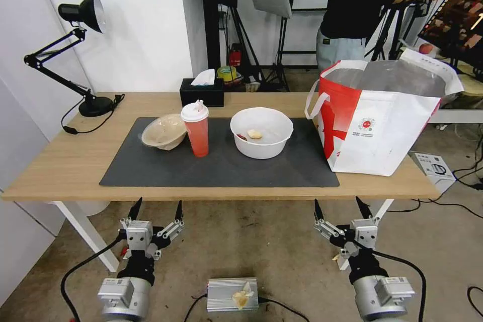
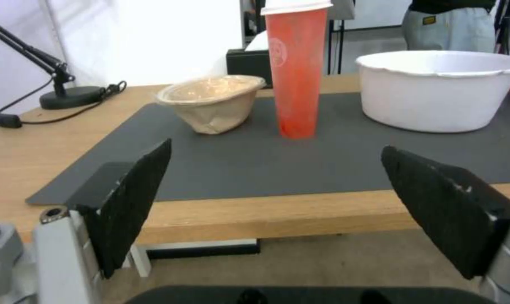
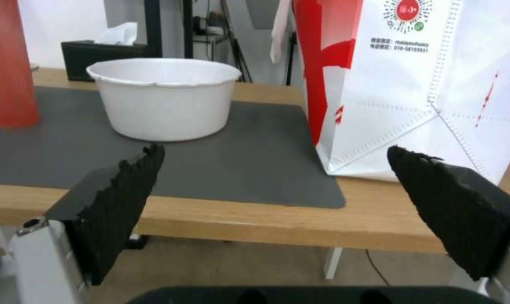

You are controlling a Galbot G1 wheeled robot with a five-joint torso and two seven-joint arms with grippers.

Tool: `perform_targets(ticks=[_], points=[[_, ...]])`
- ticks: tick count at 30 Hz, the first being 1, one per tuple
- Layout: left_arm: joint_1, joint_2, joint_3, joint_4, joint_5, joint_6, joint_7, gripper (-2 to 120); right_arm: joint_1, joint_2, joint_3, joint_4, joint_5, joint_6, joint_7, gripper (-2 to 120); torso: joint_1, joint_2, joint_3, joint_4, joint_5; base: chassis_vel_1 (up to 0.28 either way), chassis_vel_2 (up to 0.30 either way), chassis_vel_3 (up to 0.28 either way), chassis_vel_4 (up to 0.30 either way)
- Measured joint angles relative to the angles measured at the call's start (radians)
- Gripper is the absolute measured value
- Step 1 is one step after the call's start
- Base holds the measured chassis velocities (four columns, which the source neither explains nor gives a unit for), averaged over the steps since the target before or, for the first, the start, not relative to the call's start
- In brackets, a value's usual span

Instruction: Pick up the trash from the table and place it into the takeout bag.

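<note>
On the table's (image 1: 60, 171) dark mat (image 1: 221, 166) stand the beige paper bowl (image 1: 164, 131), red cup (image 1: 196, 128) and white bowl (image 1: 261, 132), in a row from the left end. Takeout bag (image 1: 382, 115) stands upright at the right end. Left gripper (image 1: 156, 209) and right gripper (image 1: 342, 206) are held level in front of the front edge, both spread wide, holding nothing.

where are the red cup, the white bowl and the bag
red cup (image 1: 198, 136), head view, on its red side below the lid
white bowl (image 1: 261, 146), head view, on its outer front wall
bag (image 1: 382, 126), head view, on its white front panel
</note>
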Motion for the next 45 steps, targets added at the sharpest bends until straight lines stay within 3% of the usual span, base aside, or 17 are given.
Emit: perform_targets(ticks=[24,27,28,31,32,35,37,41,42,45], points=[[0.0,0.003,0.004,0.002,0.002,-0.006,-0.01,100,-0.007,0.003,0.001,0.001,-0.008,0.03,0.0,100,0.0,0.0,0.0,0.0002,0.0,0.0,0.0,0.0,0.0],[-0.005,0.039,0.042,0.022,0.024,-0.083,-0.093,100,-0.037,0.016,0.009,0.009,-0.046,0.142,0.002,100,0.0,0.0,0.0,0.0,0.0,0.0,0.0,0.0,0.0],[-0.005,0.039,0.042,0.022,0.024,-0.083,-0.093,100,-0.037,0.016,0.009,0.009,-0.046,0.142,0.002,100,0.0,0.0,0.0,0.0,0.0,0.0,0.0,0.0,0.0],[-0.011,0.084,0.09,0.049,0.052,-0.182,-0.199,100,-0.069,0.031,0.018,0.018,-0.089,0.265,0.005,100,0.0,0.0,0.0,0.0,-0.0002,0.0,0.0,0.0,0.0],[-0.011,0.084,0.09,0.049,0.052,-0.182,-0.199,100,-0.069,0.031,0.018,0.018,-0.089,0.265,0.005,100,0.0,0.0,0.0,0.0,-0.0002,0.0,0.0,0.0,0.0],[-0.018,0.126,0.135,0.074,0.08,-0.275,-0.3,100,-0.104,0.035,0.029,0.04,-0.109,0.362,-0.009,100,0.0,0.0,0.0,0.0,0.0006,0.0,0.0,0.0,0.0],[-0.019,0.135,0.144,0.079,0.086,-0.296,-0.324,100,-0.116,0.029,0.032,0.053,-0.104,0.373,-0.02,100,0.0,0.0,0.0,0.0,0.0,0.0,0.0,0.0,0.0],[-0.028,0.195,0.208,0.114,0.123,-0.426,-0.463,100,-0.135,0.008,0.038,0.078,-0.088,0.382,-0.037,100,0.0,0.0,0.0,0.0,-0.0002,0.0,0.0,0.0,0.0],[-0.028,0.195,0.208,0.114,0.123,-0.426,-0.463,100,-0.135,0.008,0.038,0.078,-0.088,0.382,-0.037,100,0.0,0.0,0.0,0.0,-0.0002,0.0,0.0,0.0,0.0],[-0.034,0.237,0.253,0.138,0.15,-0.517,-0.563,100,-0.132,0.005,0.036,0.078,-0.087,0.371,-0.037,100,0.0,0.0,0.0,0.0,-0.0001,0.0,0.0,0.0,0.0]])
